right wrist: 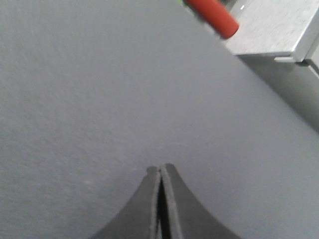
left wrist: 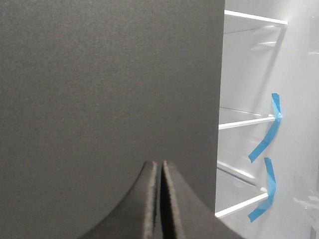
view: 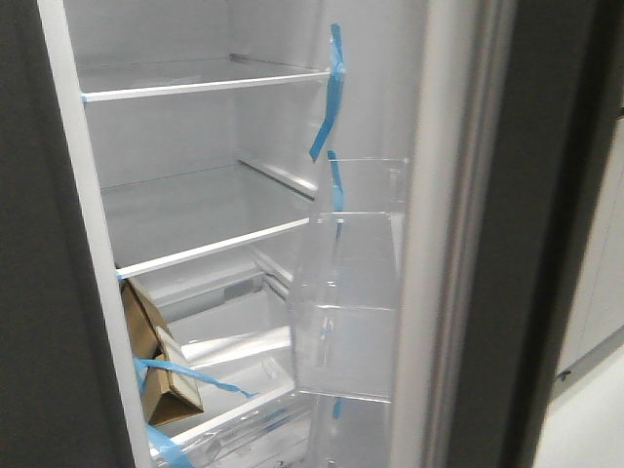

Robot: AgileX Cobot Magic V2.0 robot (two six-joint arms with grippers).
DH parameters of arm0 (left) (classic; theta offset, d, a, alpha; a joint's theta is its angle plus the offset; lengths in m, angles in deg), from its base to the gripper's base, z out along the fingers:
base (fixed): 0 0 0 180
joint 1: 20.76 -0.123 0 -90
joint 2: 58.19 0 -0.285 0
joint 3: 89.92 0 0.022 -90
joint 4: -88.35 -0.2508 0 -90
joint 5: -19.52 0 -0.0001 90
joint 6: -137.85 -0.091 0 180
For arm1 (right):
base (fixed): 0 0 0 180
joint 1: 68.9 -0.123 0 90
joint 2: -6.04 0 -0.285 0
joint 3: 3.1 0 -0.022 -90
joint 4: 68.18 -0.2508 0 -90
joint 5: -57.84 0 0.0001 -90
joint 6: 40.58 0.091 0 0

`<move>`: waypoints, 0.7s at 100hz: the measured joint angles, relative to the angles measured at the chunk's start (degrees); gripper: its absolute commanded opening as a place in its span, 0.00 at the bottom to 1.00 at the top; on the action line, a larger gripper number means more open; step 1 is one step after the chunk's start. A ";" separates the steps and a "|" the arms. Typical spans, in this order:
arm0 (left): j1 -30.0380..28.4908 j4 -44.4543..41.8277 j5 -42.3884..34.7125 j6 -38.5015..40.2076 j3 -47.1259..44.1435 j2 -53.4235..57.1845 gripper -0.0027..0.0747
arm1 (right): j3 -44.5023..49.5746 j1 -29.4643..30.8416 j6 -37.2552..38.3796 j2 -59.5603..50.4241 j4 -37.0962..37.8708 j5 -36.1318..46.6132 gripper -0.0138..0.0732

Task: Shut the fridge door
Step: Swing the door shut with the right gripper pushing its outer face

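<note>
Matte dark-grey fridge door [view: 526, 244] with white lining, blue tape strips [view: 331, 93], brown cardboard box [view: 161, 366].

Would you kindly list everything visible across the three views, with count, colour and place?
fridge door: one, dark grey outside with white lining, standing open at the right of the front view.
door bins: at least two, clear plastic, on the door's lining.
blue tape strips: several, on the compartment's side wall and shelf ends, and by the box.
shelves: at least three, glass with white front edges, inside the compartment.
cardboard box: one, brown, leaning low at the compartment's left.
dark-grey panel: one, plain, left of the open compartment.
red cylinder: one, blurred, in the right wrist view; purpose unclear.
left gripper: shut, empty, near the panel.
right gripper: shut, empty, facing a grey surface.
</note>
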 measured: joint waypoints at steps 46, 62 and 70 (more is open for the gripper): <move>0.00 0.00 0.00 0.00 0.00 0.00 0.01 | 0.00 -10.12 -16.23 7.28 0.00 -0.10 0.11; 0.00 0.00 0.00 0.00 0.00 0.00 0.01 | -0.39 -12.09 -24.82 9.50 0.00 0.23 0.11; 0.00 0.00 0.00 0.00 0.00 0.00 0.01 | -1.81 -12.75 -27.72 10.97 0.00 0.11 0.11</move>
